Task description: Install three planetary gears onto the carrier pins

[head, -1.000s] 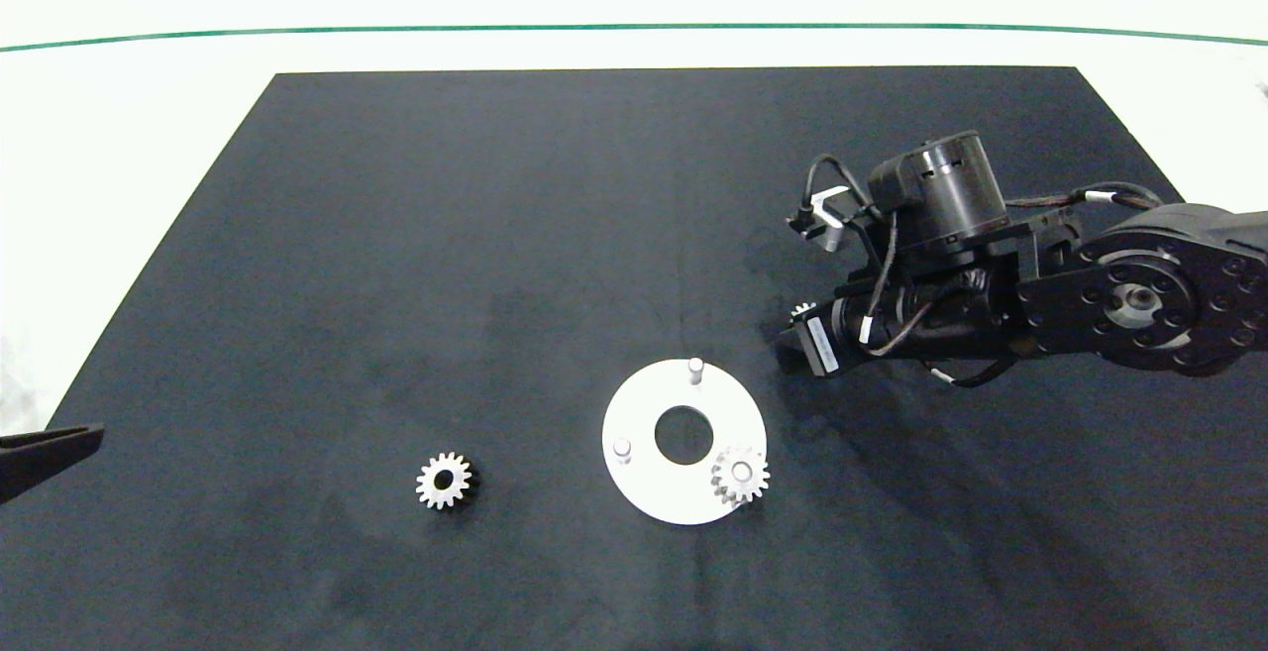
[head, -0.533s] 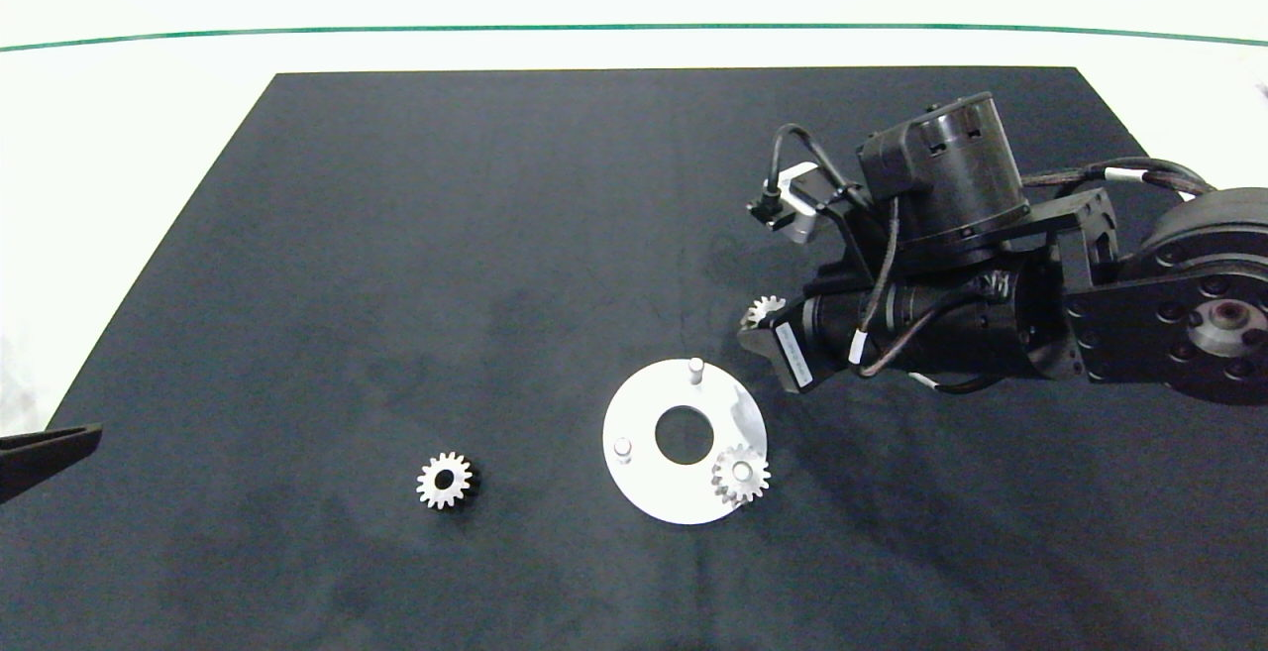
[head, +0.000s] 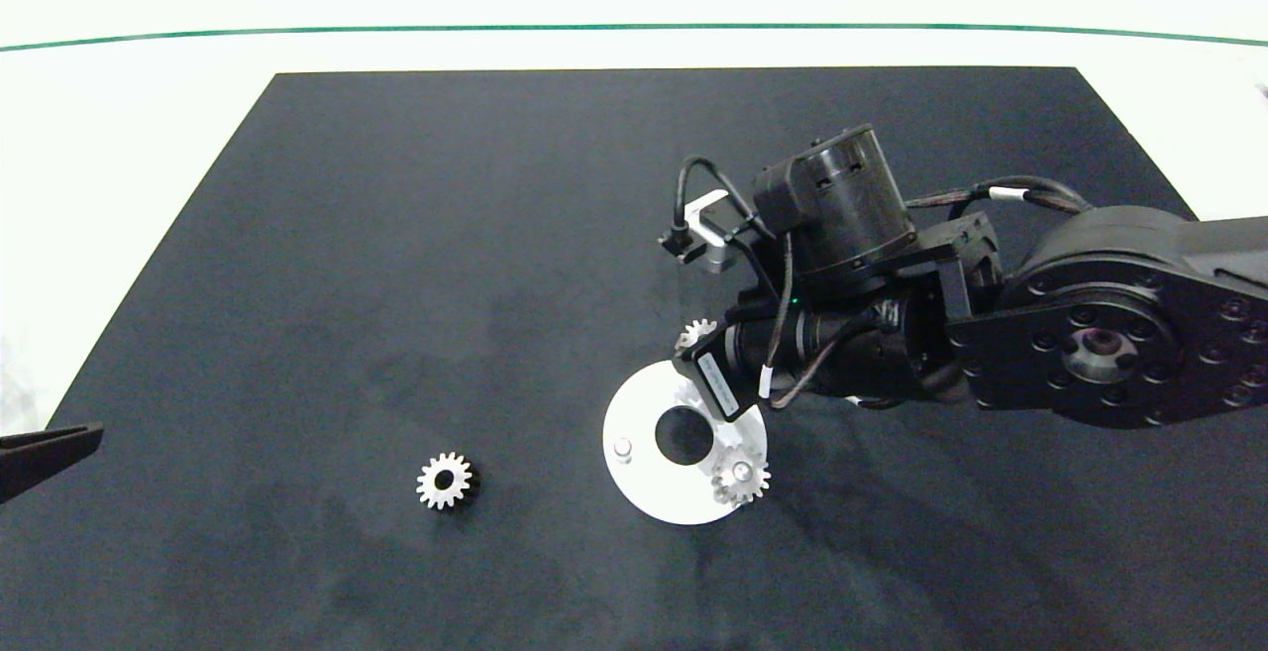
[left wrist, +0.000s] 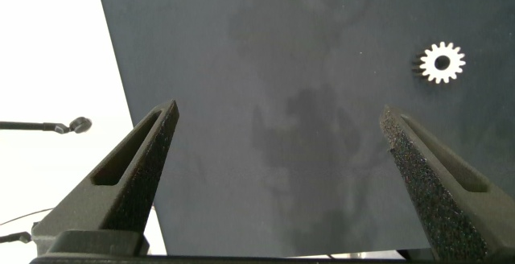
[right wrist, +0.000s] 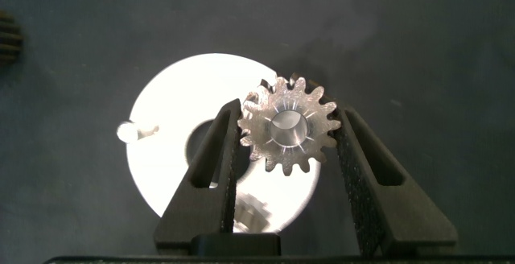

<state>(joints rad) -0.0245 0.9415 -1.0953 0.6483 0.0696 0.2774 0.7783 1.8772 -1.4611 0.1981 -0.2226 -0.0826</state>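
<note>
Right pincer (right wrist: 288, 131) grips a gear (right wrist: 287, 130) above the disc (head: 634, 488), second of three; one gear (head: 740, 474) sits pinned, another (head: 443, 481) lies on the surface. Next: centre bore over a pin, lower. Left pincer (left wrist: 278, 147) waits open.

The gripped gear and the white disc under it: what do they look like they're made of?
The gripped gear, clamped in the right gripper: likely metal, silver-grey, with bright glints on its machined teeth. The white disc: matte, uniformly white, with no glints; probably plastic or painted, though the look doesn't settle which.
</note>
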